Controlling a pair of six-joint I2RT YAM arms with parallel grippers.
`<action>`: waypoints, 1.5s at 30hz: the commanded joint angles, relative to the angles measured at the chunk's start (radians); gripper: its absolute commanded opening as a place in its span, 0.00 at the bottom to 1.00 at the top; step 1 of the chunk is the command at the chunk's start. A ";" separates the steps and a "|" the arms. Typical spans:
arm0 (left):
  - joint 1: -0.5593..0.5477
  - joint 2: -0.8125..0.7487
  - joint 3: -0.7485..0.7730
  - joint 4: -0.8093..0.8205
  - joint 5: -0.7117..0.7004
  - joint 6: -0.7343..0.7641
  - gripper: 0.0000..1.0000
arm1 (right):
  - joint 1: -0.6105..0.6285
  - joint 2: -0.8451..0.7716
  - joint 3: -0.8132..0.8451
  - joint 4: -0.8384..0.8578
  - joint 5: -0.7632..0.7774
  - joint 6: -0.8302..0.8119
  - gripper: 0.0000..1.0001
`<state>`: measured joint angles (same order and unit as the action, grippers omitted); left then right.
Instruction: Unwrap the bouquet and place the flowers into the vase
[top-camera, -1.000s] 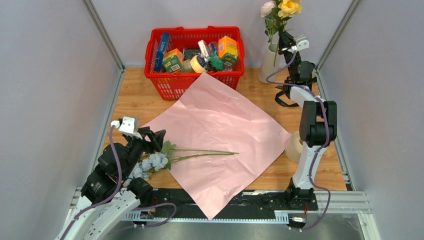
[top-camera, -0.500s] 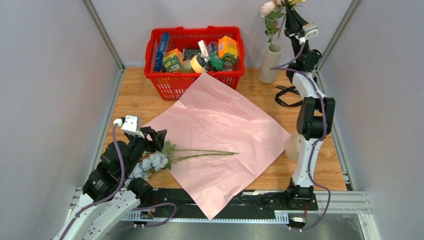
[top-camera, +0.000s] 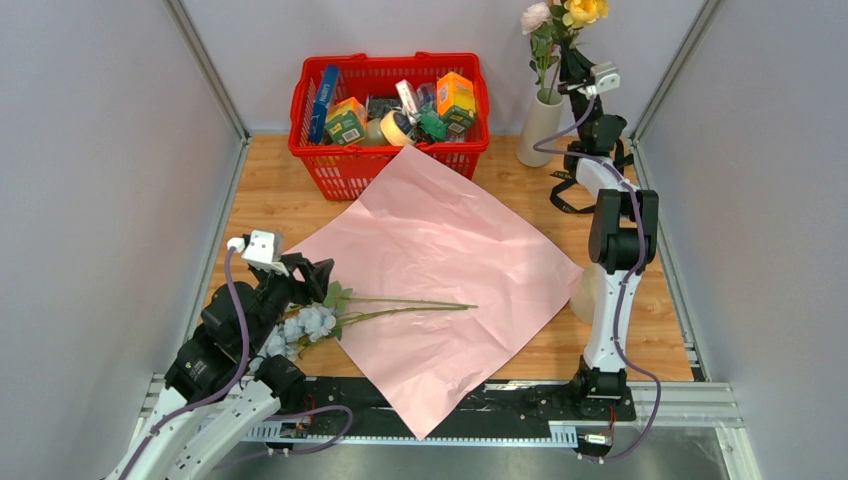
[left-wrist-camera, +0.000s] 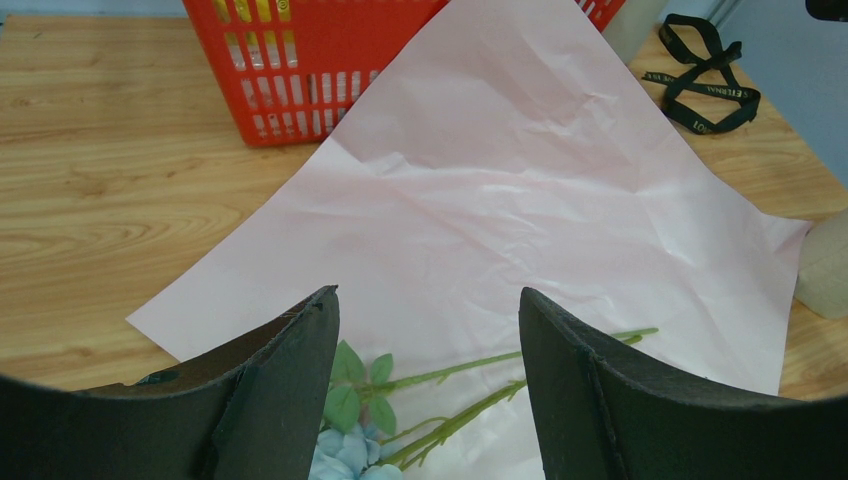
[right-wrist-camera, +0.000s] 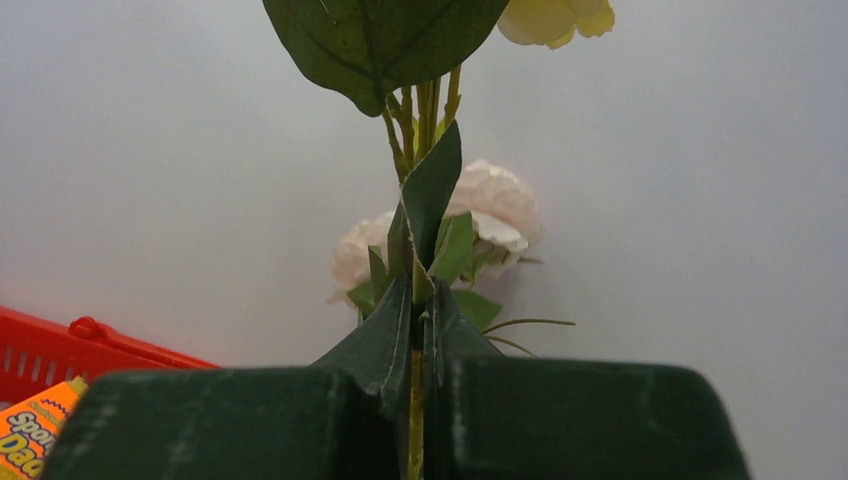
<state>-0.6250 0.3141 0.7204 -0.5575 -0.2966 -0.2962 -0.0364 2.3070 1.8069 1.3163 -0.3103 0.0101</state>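
Top external view: the right fingers (right-wrist-camera: 385, 345) are pressed together on the stem of the yellow flower (top-camera: 583, 11), holding it upright just above the vase (top-camera: 541, 115) at the table's (top-camera: 270, 200) far right, beside a pink bloom (top-camera: 535, 17). The left fingers (left-wrist-camera: 300, 360) hang spread above 1 blue flower (top-camera: 310, 323), whose 2 green stems lie across the pink paper (top-camera: 440, 250).

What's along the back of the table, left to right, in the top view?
red basket → vase → right gripper, shut on a flower stem above the vase
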 joint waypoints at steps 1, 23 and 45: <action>0.004 -0.012 -0.004 0.031 0.014 0.012 0.75 | -0.007 -0.023 -0.069 -0.011 0.077 0.040 0.00; 0.004 -0.033 -0.006 0.037 0.005 0.015 0.75 | 0.024 -0.337 -0.205 -0.698 0.212 -0.004 0.71; 0.004 0.120 0.004 0.019 -0.007 0.026 0.77 | 0.132 -1.070 -0.684 -1.387 0.004 0.201 1.00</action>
<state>-0.6250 0.4091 0.7204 -0.5583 -0.3080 -0.2852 0.0895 1.3403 1.1908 0.1051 -0.1287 0.0826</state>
